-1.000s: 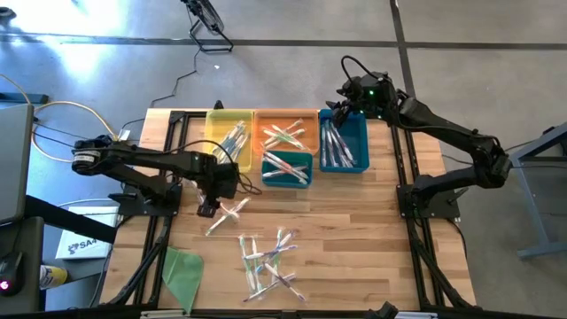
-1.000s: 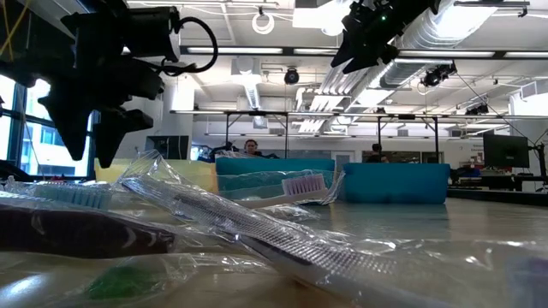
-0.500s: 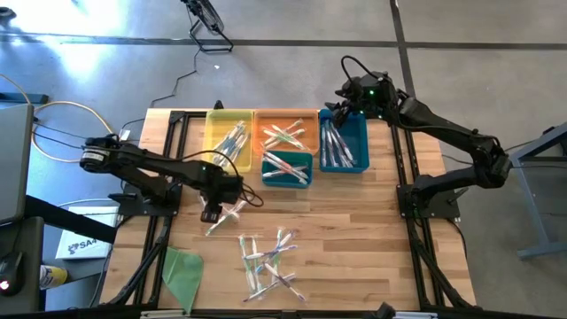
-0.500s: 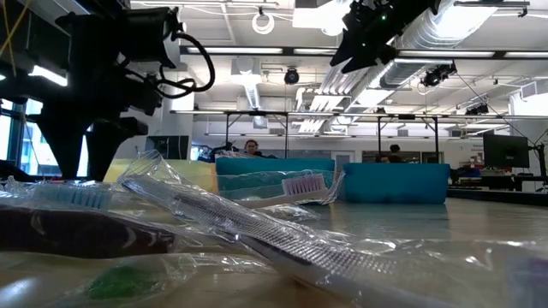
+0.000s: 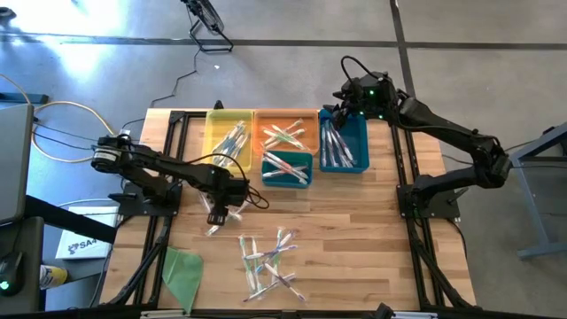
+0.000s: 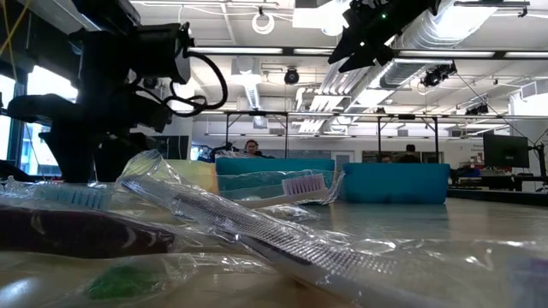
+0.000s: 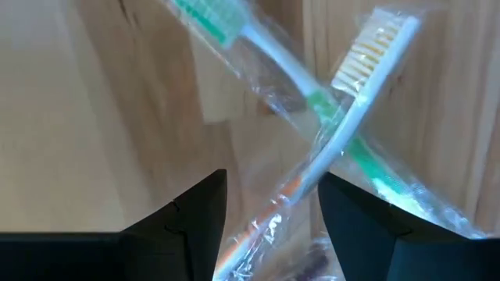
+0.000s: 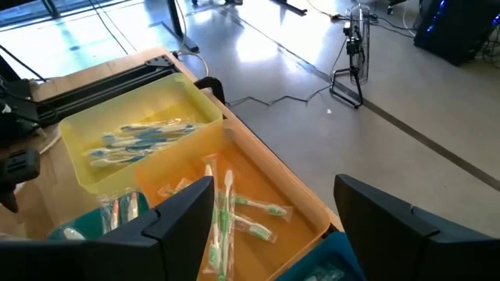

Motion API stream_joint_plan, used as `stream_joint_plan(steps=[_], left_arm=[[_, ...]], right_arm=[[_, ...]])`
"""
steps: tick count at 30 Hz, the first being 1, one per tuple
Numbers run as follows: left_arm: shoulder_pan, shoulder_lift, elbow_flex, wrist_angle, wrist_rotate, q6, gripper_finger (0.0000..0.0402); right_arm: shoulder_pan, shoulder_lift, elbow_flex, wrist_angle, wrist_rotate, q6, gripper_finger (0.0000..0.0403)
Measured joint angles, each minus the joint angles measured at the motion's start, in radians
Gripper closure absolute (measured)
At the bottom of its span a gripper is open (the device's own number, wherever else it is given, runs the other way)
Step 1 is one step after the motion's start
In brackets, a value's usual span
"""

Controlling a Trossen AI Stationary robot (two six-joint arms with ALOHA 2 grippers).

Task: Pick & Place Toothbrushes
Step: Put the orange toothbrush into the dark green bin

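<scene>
Two clear-wrapped toothbrushes lie crossed on the bare wood of the desk [image 5: 354,221], and they are the immediate target: a green-handled toothbrush [image 7: 258,55] and an orange-handled toothbrush [image 7: 355,109] whose pale bristle head points away from the camera. In the high view this crossed pair [image 5: 215,223] sits just in front of the bins, mostly hidden beneath the left pincer [image 5: 213,216]. A larger loose pile of toothbrushes [image 5: 270,261] lies nearer the front edge, apart from the pair.

Each brush looks light and stiff, but its film wrapper is loose and glossy, so it will likely slide and crinkle under the fingers. The best hold is probably across the rigid handle near its middle, not on the slack film at the ends. Because the two overlap, pinching at the crossing risks lifting both; a hold on the orange handle clear of the crossing seems safer.

The left pincer hangs directly over the pair with its fingers [image 7: 187,226] spread apart, straddling the orange handle and gripping nothing yet.

Behind the pair stand the sorting bins: a yellow bin [image 5: 213,120], an orange bin [image 5: 288,114], a teal bin [image 5: 285,182] and a blue bin [image 5: 361,142], each already holding brushes. The right pincer [image 5: 341,105] waits above the blue bin's rear corner, jaws wide and empty. A green cloth [image 5: 184,270] lies at the front left corner.
</scene>
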Motion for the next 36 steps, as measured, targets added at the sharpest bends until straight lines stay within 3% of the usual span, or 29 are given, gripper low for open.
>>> stream_joint_plan(steps=[6,18,27,36], left_arm=[[0.0,0.011,0.0,0.037,0.006,-0.022,0.0228],[0.0,0.011,0.0,0.06,0.006,-0.053,0.0386],[0.0,0.011,0.062,-0.009,-0.012,-0.067,0.0385],[0.0,0.011,0.326,-0.256,-0.167,0.054,0.0388]], right_arm=[[0.0,0.0,0.0,0.0,-0.001,-0.004,0.0145],[0.0,0.0,0.0,0.0,-0.001,-0.027,0.0145],[0.0,0.0,0.0,0.0,-0.002,-0.027,0.0145],[0.0,0.0,0.0,0.0,-0.002,-0.031,0.0145]])
